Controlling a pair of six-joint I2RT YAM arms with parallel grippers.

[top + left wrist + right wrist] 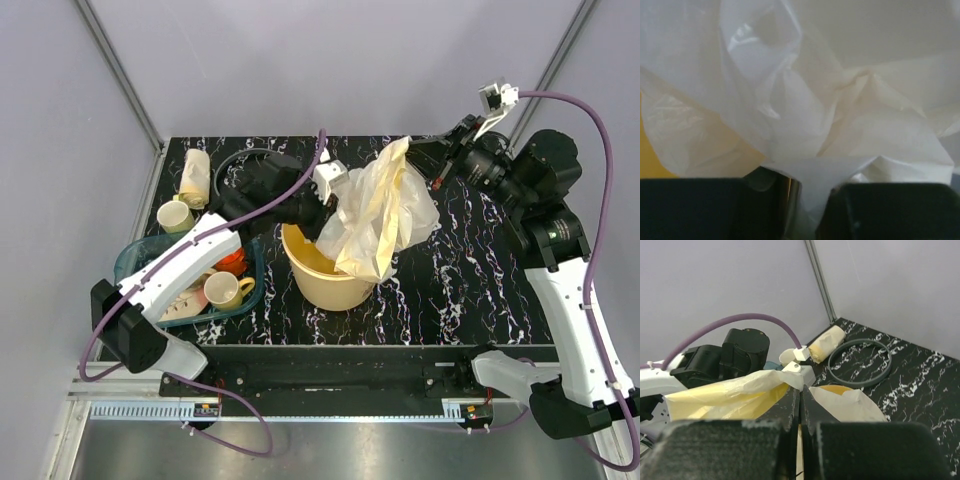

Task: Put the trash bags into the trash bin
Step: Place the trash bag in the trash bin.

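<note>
The trash bin [318, 285], a cream-yellow bucket, stands at mid-table. A pale yellowish trash bag [385, 215] is spread open above it, its lower end hanging over the right front of the rim. My left gripper [330, 200] is at the bag's left edge over the bin. In the left wrist view the bag film [840, 100] fills the picture and runs down between the jaws of the left gripper [810, 202], which stand slightly apart. A strip of the bin's wall [650, 155] shows at the left. My right gripper [418, 152] [800, 390] is shut on the bag's top edge [725, 395], held high.
A teal tray [135, 255] with a yellow mug [228, 291] lies at the left, a cream cup [176, 216] behind it. A roll of bags [193, 178] [827, 342] and a grey ring [860, 362] lie at the back left.
</note>
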